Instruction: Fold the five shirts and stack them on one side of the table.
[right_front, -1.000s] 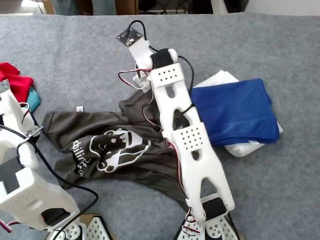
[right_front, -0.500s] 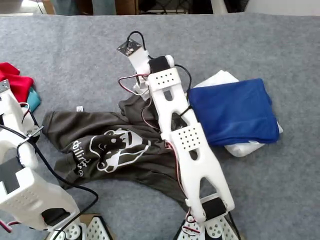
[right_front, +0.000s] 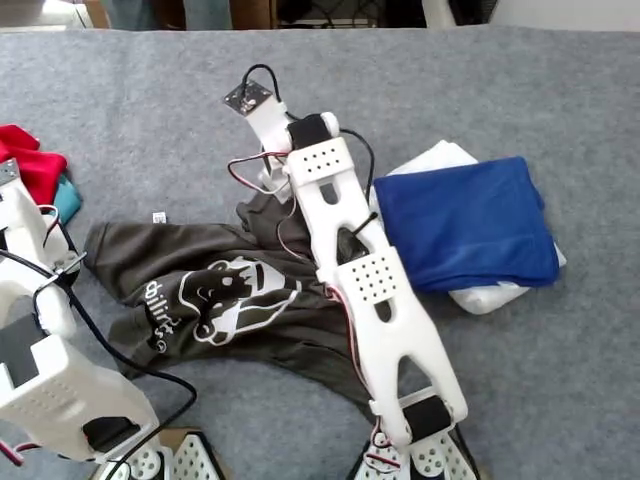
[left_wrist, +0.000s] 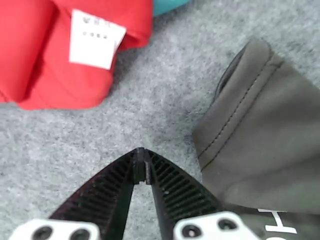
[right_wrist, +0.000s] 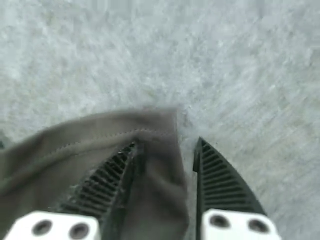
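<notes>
Shift toward the left edge of the grey felt surface: right gripper spread astride a sleeve hem of the dark olive printed cotton shirt, unfolded near the front edge; fold not begun. Left gripper pinched together, empty.

Table; olive shirt; red shirt; white shirt

Robot lab: grey felt table

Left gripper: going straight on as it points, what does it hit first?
The left gripper probably meets the bare grey felt table cover first, in the gap between the red shirt and the dark olive shirt's sleeve. Depth is unclear; the red shirt lies beyond.
</notes>
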